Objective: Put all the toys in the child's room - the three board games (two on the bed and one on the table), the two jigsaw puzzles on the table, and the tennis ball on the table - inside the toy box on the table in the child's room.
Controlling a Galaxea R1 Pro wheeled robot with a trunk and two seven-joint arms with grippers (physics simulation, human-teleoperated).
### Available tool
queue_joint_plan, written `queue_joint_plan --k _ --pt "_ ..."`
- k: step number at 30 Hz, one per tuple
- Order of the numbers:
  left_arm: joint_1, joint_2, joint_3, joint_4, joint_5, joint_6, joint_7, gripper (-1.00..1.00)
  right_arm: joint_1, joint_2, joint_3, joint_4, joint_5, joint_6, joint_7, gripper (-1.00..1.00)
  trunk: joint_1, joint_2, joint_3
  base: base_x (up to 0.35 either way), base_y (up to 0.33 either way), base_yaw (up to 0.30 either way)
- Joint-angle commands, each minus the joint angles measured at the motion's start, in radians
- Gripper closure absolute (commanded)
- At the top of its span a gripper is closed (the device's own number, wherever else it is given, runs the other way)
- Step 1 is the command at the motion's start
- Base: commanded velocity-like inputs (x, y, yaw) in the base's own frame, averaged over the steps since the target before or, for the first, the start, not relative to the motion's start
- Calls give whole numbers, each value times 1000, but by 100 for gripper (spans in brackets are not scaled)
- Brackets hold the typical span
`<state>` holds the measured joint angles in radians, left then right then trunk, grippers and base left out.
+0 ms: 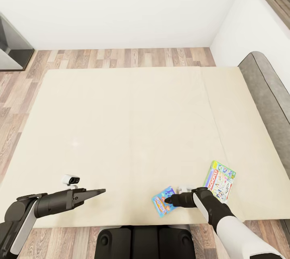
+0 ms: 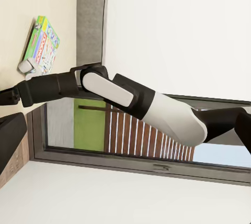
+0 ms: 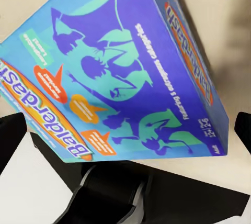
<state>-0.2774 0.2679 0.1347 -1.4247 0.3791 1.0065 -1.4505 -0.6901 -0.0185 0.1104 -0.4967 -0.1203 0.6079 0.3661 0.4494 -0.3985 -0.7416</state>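
Blue board game [image 1: 163, 201] partly hidden under right gripper [image 1: 169, 200]; fingers' contact perhaps there, unclear.

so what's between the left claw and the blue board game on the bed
In the head view, only bare cream mattress lies between the left claw and the blue board game, which sits right at the right claw.

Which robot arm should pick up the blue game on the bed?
The right one. The right gripper is already right at the blue board game near the bed's front edge, while the left gripper hangs well off to the side.
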Motion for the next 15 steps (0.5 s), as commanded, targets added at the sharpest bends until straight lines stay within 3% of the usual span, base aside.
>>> queue_joint_plan --k 1,15 --pt "0 0 0 0 1 11 -2 -100 0 -1 7 -2 -10 5 -2 -100 1 -2 -1 0 0 0" --pt "0 0 0 0 1 11 -2 -100 0 0 7 -3 -10 3 -1 -100 1 -2 -1 0 0 0"
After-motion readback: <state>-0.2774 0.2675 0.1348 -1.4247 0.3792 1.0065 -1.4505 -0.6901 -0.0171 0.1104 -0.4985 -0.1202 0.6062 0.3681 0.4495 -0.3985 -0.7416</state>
